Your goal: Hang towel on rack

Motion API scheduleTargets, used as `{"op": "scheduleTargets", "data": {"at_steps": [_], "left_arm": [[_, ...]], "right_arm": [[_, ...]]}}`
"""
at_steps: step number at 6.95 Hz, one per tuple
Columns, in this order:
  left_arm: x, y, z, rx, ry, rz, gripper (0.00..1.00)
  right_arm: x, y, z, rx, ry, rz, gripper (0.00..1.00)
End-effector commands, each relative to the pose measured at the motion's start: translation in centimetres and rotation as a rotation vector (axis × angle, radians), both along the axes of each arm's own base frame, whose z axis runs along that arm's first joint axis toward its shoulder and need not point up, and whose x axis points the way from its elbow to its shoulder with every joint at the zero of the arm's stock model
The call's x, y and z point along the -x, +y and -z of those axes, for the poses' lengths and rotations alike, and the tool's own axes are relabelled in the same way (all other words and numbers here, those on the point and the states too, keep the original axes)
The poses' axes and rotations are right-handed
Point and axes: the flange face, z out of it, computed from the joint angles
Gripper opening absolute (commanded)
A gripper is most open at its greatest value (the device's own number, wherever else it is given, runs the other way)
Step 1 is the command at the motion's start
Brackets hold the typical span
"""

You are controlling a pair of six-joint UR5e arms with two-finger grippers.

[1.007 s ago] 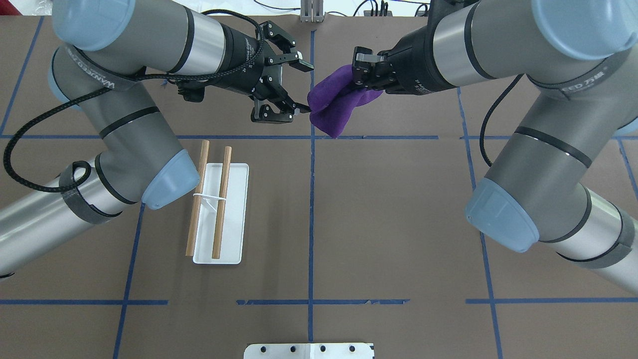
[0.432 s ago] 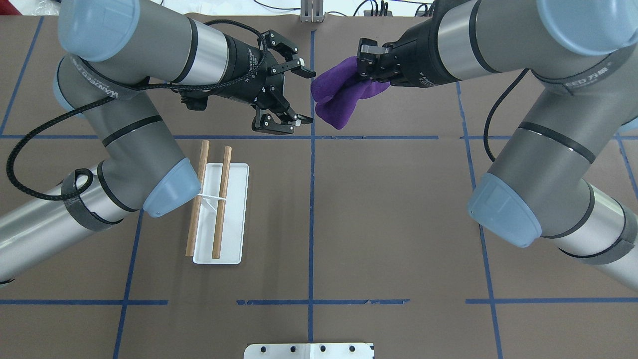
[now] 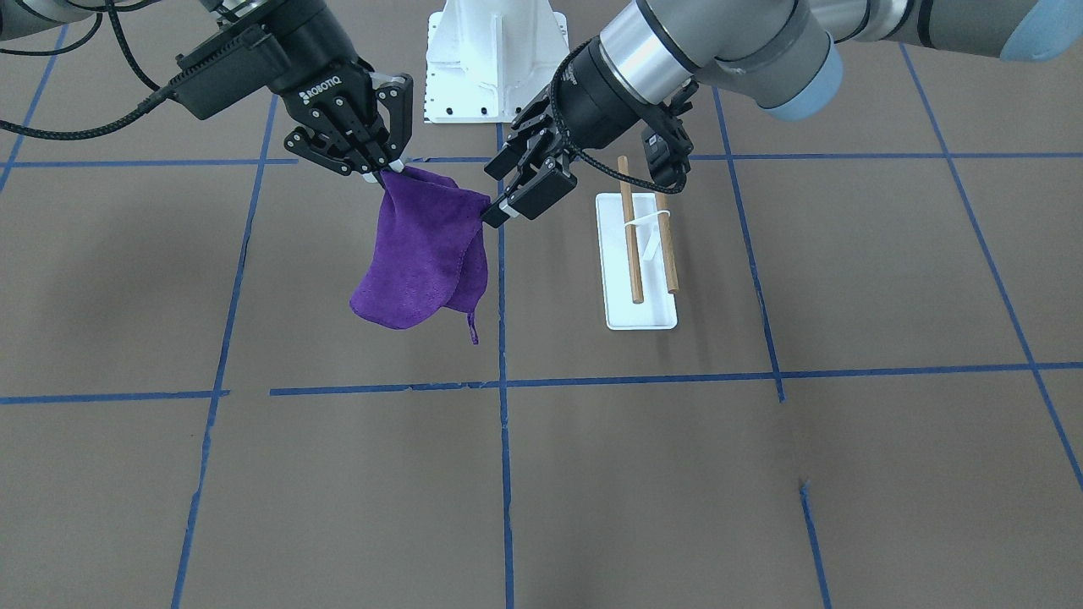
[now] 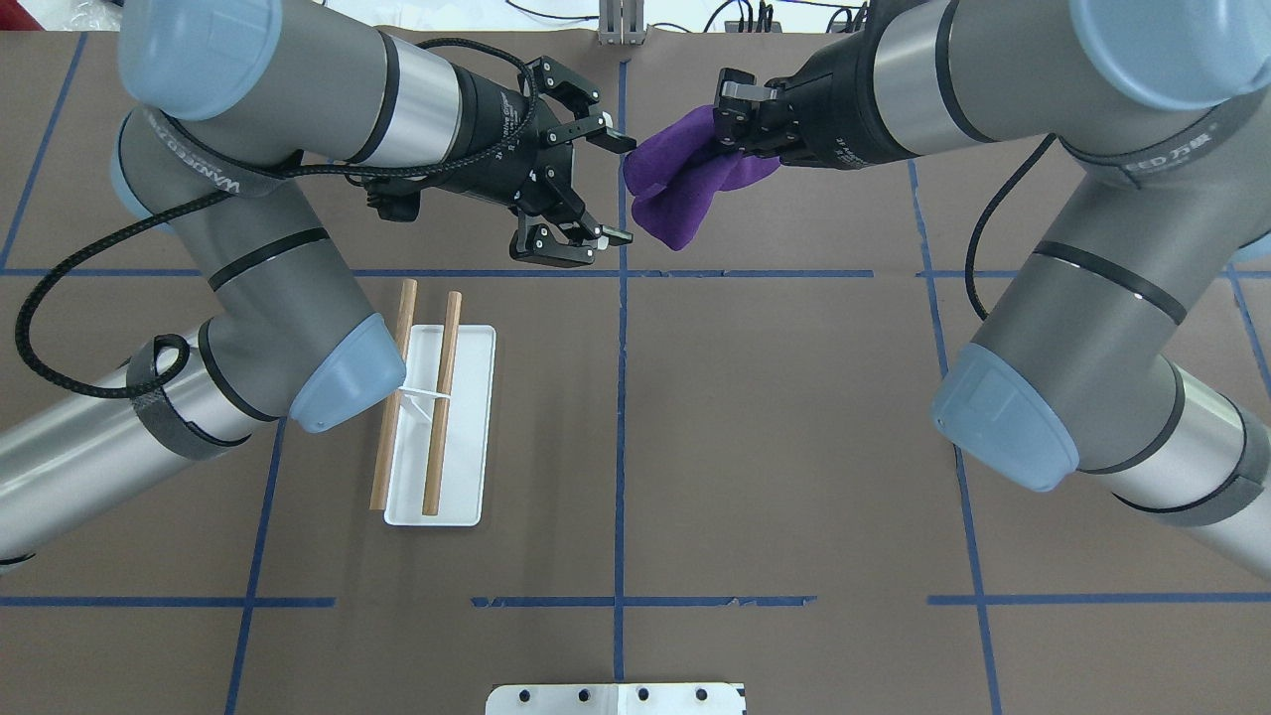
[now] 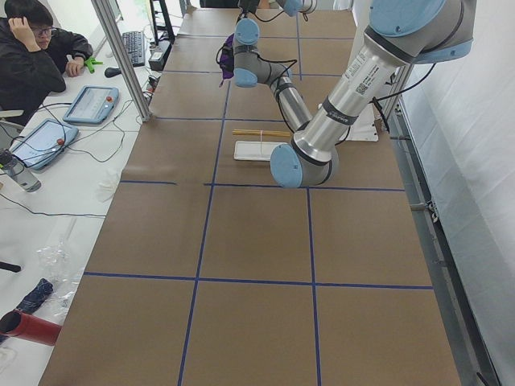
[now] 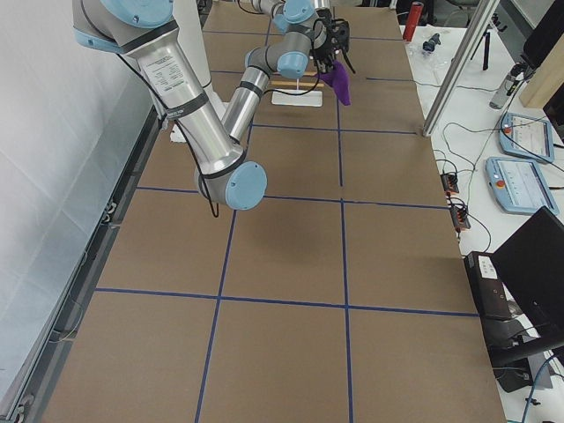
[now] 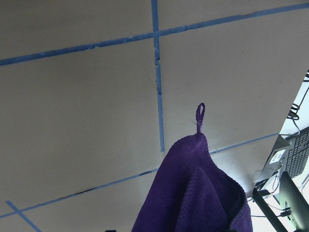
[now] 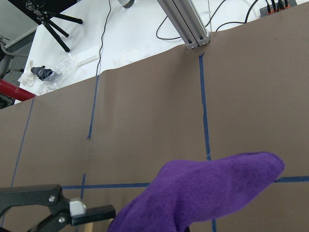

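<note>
My right gripper is shut on one corner of the purple towel and holds it in the air over the far middle of the table. In the front view the towel hangs down from that gripper, its loop tag at the bottom. My left gripper is open, its fingertips at the towel's hanging side edge. The rack, a white base with two wooden dowels, stands on the table below my left arm. The left wrist view shows the towel from above.
A large white metal pedestal stands at my side of the table, its edge also in the overhead view. An aluminium post stands at the far edge. An operator sits beyond the table.
My left gripper, still open, has moved right up to the towel's edge. My right gripper has carried the towel slightly farther away.
</note>
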Motion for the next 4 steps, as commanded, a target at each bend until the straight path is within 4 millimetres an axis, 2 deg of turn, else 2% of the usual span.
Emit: {"op": "scheduleTargets", "data": {"at_steps": [1, 2, 3, 4], "left_arm": [[-0.2, -0.3, 0.3, 0.013, 0.005, 0.015, 0.81], [-0.3, -0.6, 0.1, 0.016, 0.001, 0.029, 0.79], [-0.3, -0.6, 0.0, 0.018, -0.001, 0.029, 0.61], [-0.2, -0.6, -0.1, 0.010, -0.001, 0.030, 0.40]], "right_arm": [[0.5, 0.6, 0.3, 0.020, -0.017, 0.005, 0.00], [0.8, 1.0, 0.5, 0.024, -0.023, 0.012, 0.00], [1.4, 1.4, 0.6, 0.017, -0.021, 0.001, 0.00], [1.9, 1.6, 0.5, 0.015, -0.017, -0.005, 0.00]]}}
